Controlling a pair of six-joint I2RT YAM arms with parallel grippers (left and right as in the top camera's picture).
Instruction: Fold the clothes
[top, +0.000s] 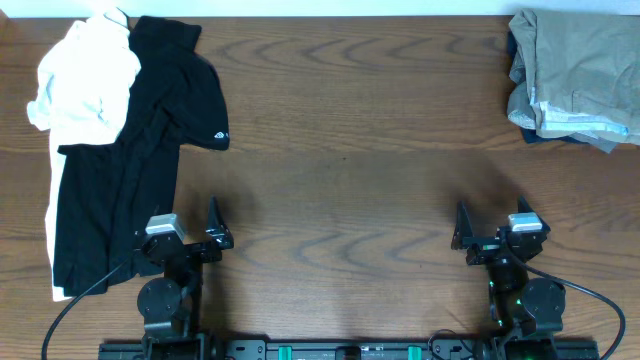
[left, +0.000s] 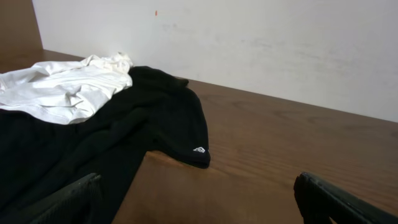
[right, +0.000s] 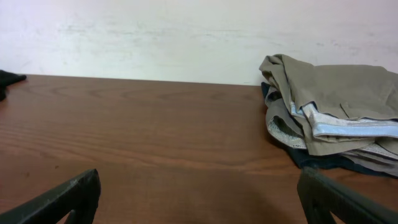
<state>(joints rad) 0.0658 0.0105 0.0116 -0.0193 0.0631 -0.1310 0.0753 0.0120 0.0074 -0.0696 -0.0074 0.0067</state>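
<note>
Soft, limp fabric: white shirt (top: 85, 85) & black garment (top: 130, 170) are heaped at counter (top: 340, 150) far-left; light, best pinched at hem/shoulder edges. L gripper (top: 190, 226) & R gripper (top: 493, 228) are spread apart, empty.

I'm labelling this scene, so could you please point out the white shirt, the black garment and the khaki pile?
white shirt (top: 85, 85): overhead view, middle of its crumpled body.
black garment (top: 120, 200): overhead view, on its long lower panel.
khaki pile (top: 580, 70): overhead view, on the top layer.

The logo (left: 199, 150) on the black garment (left: 155, 118) is unreadably small.
</note>
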